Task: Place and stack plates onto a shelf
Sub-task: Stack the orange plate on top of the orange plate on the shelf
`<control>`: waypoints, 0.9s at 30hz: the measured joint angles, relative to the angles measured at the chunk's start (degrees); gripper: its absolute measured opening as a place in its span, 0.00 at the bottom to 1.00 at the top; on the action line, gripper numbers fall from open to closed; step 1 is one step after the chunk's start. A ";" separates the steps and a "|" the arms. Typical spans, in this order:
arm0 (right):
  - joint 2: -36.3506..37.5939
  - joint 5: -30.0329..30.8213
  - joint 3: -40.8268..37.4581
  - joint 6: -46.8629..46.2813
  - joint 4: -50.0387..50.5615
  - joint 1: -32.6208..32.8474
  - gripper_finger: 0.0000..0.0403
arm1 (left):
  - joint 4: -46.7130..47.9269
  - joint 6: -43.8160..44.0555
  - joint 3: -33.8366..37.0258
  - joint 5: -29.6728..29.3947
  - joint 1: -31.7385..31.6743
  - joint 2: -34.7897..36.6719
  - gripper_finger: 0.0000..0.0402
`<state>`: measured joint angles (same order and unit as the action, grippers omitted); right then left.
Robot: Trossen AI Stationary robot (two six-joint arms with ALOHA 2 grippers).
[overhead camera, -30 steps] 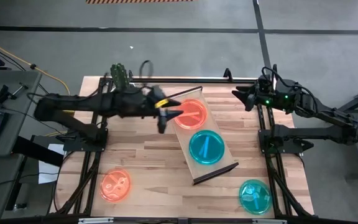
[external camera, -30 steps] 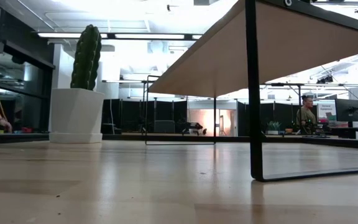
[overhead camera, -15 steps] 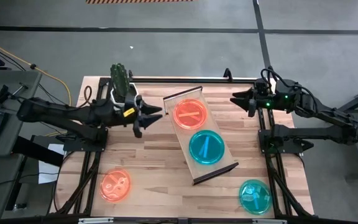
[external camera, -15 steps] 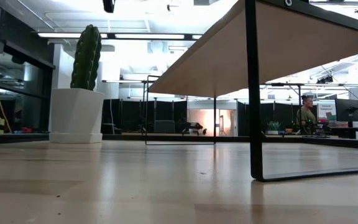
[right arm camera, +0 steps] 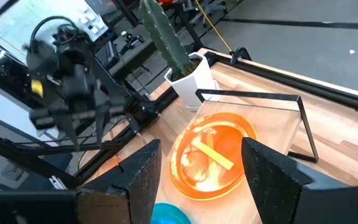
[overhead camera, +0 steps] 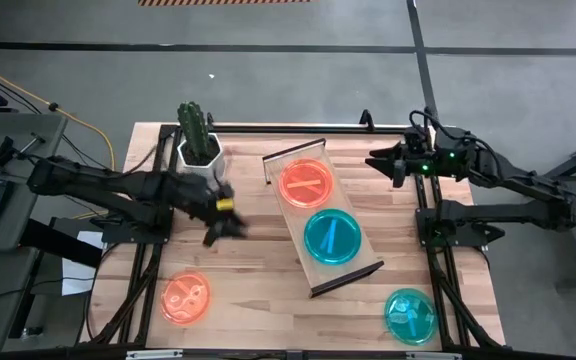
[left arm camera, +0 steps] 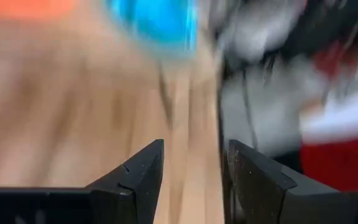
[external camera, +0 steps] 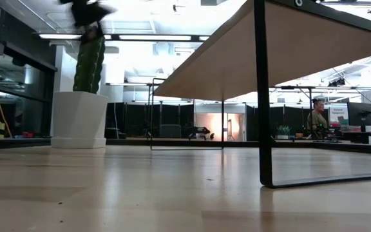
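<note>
The shelf (overhead camera: 320, 222) stands aslant at the table's middle and carries an orange plate (overhead camera: 306, 182) at its far end and a teal plate (overhead camera: 332, 237) beside it. Another orange plate (overhead camera: 185, 297) lies flat on the table near the left corner, and another teal plate (overhead camera: 409, 315) near the right corner. My left gripper (overhead camera: 223, 222) (left arm camera: 192, 174) hangs open and empty between the shelf and the left orange plate. My right gripper (overhead camera: 376, 160) (right arm camera: 207, 171) is open, right of the shelf's far end, facing the orange plate (right arm camera: 213, 155).
A cactus in a white pot (overhead camera: 198, 145) stands at the far left of the table, just beyond my left arm. In the low view the shelf's board (external camera: 288, 45) shows from beneath, raised on a dark leg frame (external camera: 259, 96). Bare wood (overhead camera: 258, 290) lies between the two near plates.
My left gripper has drawn back from the orange plate at the shelf's far end, first toward the table's left edge, then toward the near edge. That plate has stayed in place on the shelf.
</note>
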<state>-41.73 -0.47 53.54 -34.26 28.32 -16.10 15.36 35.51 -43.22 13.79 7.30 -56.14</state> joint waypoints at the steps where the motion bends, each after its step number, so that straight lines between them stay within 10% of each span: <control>1: -0.38 0.00 0.00 0.04 0.02 0.00 0.51 | 4.75 -0.07 0.01 1.91 1.44 -0.62 0.42; 8: -2.93 0.00 0.00 0.19 0.11 0.00 0.51 | 23.08 -14.42 0.07 3.53 13.36 -7.27 0.42; 27: -3.24 0.44 0.00 -0.42 2.64 0.00 0.51 | 18.76 -28.55 0.07 0.79 24.60 -29.32 0.42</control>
<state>-44.97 -0.03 53.54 -34.68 30.96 -16.10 34.12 6.96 -43.16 14.58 31.90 -85.46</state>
